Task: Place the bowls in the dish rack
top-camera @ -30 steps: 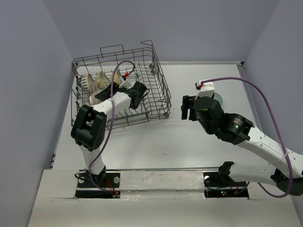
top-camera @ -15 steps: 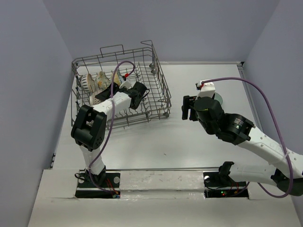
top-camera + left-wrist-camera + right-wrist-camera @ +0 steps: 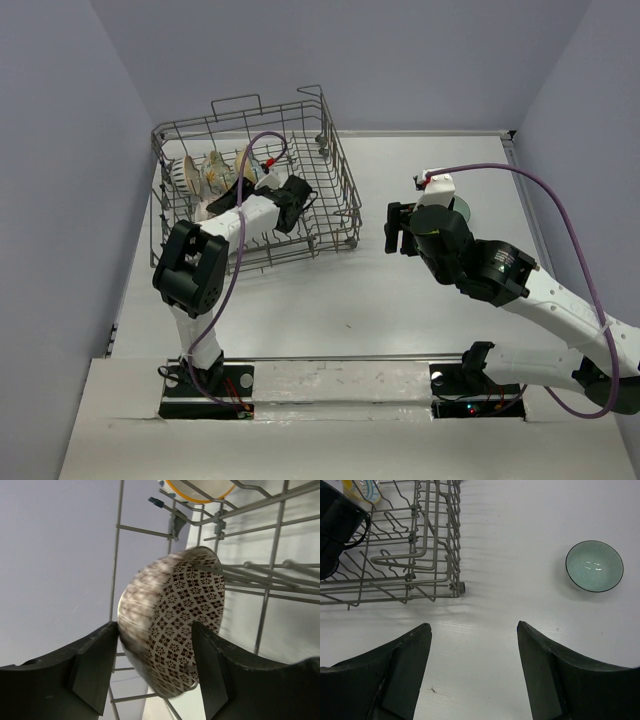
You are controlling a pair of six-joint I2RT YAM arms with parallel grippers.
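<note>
The grey wire dish rack [image 3: 338,190] stands at the far left. Several bowls [image 3: 212,172] stand on edge in its left part. My left gripper [image 3: 236,188] reaches into the rack. In the left wrist view it [image 3: 155,650] is open around the brown-patterned bowl [image 3: 185,615], which leans on its side against the tines [image 3: 250,572], blurred. A flowered white bowl [image 3: 200,487] shows above it. The teal bowl [image 3: 594,566] lies upright on the table, partly hidden by my right arm in the top view [image 3: 463,208]. My right gripper [image 3: 398,228] is open and empty, between rack and teal bowl.
The rack's right corner with a small wheel [image 3: 461,586] lies just left of my right gripper [image 3: 474,645]. My left arm's black wrist [image 3: 337,527] shows inside the rack [image 3: 455,540]. Grey walls enclose the white table [image 3: 400,300] on three sides.
My left gripper has barely moved inside the rack. The right arm has not moved.
</note>
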